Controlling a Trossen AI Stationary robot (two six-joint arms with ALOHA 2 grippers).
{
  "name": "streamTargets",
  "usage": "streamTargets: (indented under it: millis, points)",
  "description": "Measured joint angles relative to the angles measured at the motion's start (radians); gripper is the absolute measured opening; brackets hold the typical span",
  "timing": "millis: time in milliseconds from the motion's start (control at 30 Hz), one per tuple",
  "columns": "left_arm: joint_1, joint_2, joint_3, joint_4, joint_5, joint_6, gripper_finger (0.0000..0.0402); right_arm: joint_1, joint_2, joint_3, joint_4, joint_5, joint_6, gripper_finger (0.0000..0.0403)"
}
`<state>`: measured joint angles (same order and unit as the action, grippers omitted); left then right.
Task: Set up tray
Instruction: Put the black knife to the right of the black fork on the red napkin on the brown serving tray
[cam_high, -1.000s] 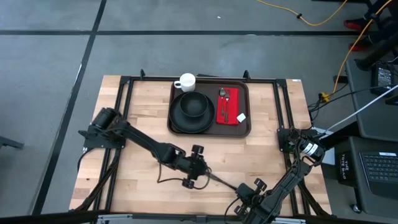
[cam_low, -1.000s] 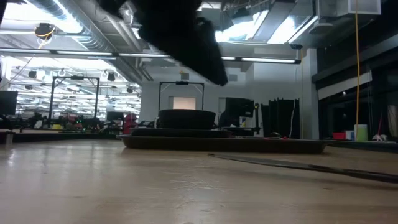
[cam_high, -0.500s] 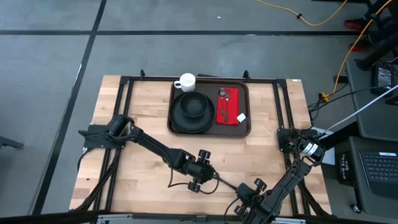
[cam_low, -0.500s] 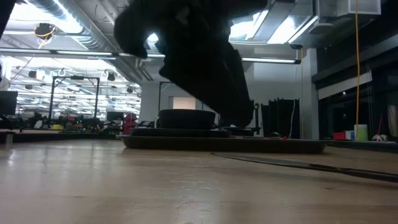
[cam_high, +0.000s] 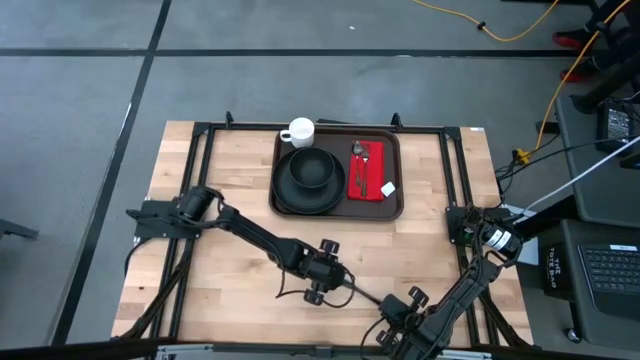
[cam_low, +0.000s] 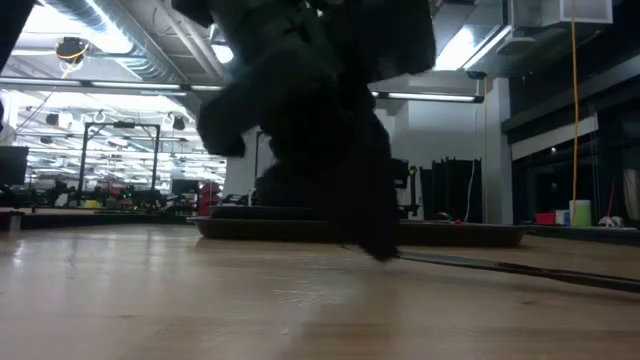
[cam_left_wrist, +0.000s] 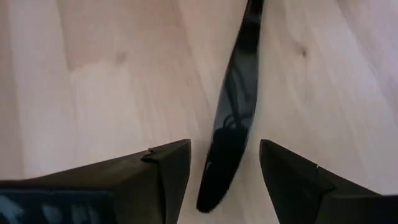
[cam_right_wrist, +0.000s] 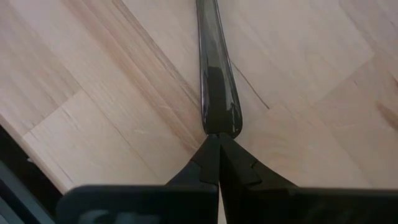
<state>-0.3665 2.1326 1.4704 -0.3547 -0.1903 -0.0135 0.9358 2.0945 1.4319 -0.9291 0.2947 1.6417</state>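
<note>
A single wooden worktop (cam_high: 220, 190) carries everything here, with one dark brown tray (cam_high: 392, 205) set at its far middle edge. On the tray sit one round black plate (cam_high: 285, 203) with one black bowl (cam_high: 311, 171) on top of it, and beside them one red napkin (cam_high: 366, 180) bearing cutlery that is too small to count. One white cup (cam_high: 299, 131) stands at the tray's far left corner, touching or just over its rim. Nearer the front, one long, dark, slender utensil (cam_left_wrist: 235, 118) lies flat on the bare wood, well apart from the tray. The left end effector (cam_high: 322, 284) hangs low over one end of it, fingers (cam_left_wrist: 165, 177) spread and released on either side of that end without gripping it. The right end effector (cam_right_wrist: 216, 163) waits at the worktop's front edge, clenched shut on nothing, its closed tips just at the utensil's other end. In the low view the left arm's dark bulk blocks much of the tray behind it.
</note>
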Motion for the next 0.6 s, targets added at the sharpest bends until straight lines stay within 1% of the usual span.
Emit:
streamTargets:
  millis: [200,600]
  points:
    - [0.007,0.025,0.002,-0.006,0.006,-0.002,0.0183,-0.003,0.0,0.0,0.003,0.0,-0.001,0.0]
    - [0.015,0.028,0.002,-0.008,0.027,0.018,0.0182,-0.004,0.0,0.0,0.003,0.0,-0.004,0.0]
